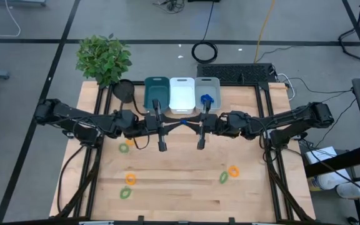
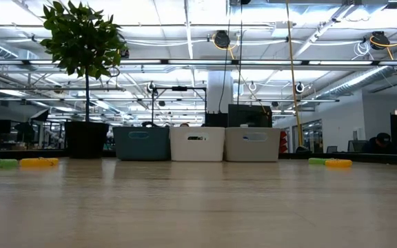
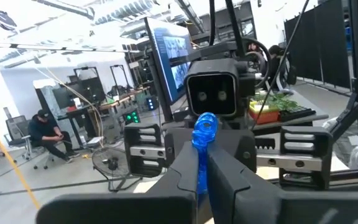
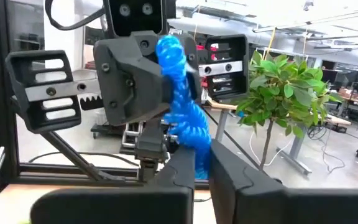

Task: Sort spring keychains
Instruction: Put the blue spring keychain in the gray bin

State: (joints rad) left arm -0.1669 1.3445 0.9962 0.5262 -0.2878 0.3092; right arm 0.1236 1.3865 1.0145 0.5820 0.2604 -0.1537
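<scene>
One blue spring keychain [image 4: 185,112] is held in mid air over the middle of the table, in front of the bins, between both grippers. My left gripper [image 3: 201,180] and my right gripper [image 4: 202,168] face each other fingertip to fingertip, both shut on it [image 1: 183,122]. More blue shows inside the grey bin [image 1: 206,100]. Green and orange keychains lie flat on the table: two green [image 1: 124,147] and two orange at the left, orange [image 1: 233,170] and green [image 1: 223,177] at the near right. Neither gripper shows in the low view. My left gripper pinches the blue keychain's coil [image 3: 199,168] between its two fingers, coming level from the table's left. The coil's loop end [image 3: 205,127] sticks out past the fingertips, clear of the table. My right gripper pinches the coil's other end [image 4: 199,155] between its two fingers, coming level from the table's right. The coil bends away toward the left gripper's fingers [image 4: 135,81], past which its far end [image 4: 169,50] shows. It is lifted clear and not drawn straight.
A teal bin [image 1: 156,94], a white bin [image 1: 182,94] and a grey bin [image 1: 207,89] stand in a row at the table's far edge. A potted plant [image 1: 103,57] stands at the far left corner, a black round object [image 1: 124,90] beside it. A black cable coil [image 1: 205,52] lies beyond the table.
</scene>
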